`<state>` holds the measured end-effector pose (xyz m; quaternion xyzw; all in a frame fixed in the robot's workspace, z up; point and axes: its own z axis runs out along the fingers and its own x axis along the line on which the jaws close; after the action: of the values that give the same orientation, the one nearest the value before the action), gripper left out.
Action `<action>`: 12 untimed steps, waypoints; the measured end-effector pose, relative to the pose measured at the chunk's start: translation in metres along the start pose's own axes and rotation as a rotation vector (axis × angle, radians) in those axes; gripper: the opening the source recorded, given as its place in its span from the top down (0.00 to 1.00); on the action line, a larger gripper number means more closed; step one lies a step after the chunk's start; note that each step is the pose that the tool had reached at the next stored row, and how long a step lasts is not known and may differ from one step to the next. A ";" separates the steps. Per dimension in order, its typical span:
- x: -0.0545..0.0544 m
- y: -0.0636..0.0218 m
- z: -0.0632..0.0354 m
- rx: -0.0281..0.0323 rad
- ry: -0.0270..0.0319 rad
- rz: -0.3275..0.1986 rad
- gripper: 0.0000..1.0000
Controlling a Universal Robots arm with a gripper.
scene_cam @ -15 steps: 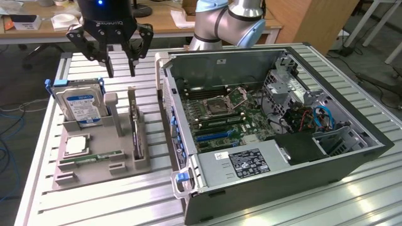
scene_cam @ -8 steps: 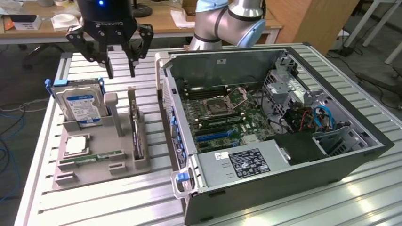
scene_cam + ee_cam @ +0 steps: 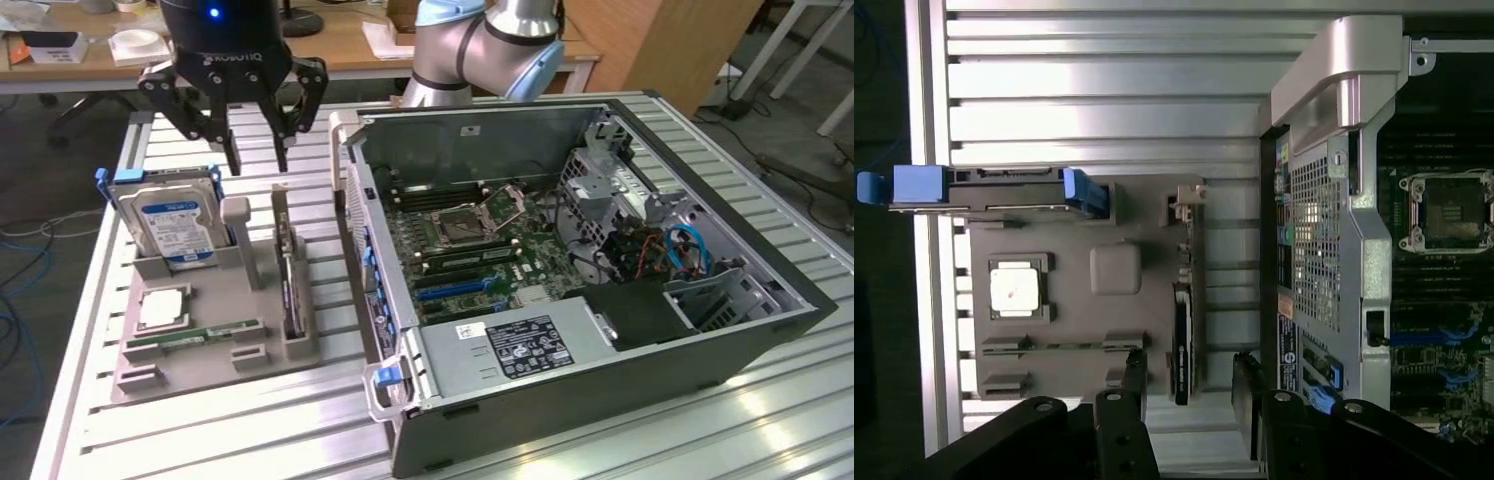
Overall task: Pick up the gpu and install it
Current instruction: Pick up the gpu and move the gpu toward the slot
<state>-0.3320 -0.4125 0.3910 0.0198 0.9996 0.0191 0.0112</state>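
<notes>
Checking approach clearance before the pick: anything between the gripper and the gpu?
Nothing visible. The open gripper hangs above the gpu, which stands on edge in the grey holder with its top edge exposed. The hard drive stands apart on the exterior view's left, the computer case on its right.

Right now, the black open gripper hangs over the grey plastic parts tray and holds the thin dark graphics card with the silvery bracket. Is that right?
No. The black gripper hangs open over the grey plastic tray but holds nothing: the thin dark gpu stands on edge in its tray slot, as the exterior view shows.
</notes>
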 end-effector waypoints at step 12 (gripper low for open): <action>0.000 -0.0111 0.0077 0.0012 0.0006 0.000 0.53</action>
<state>-0.3321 -0.4233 0.3829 0.0198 0.9996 0.0185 0.0108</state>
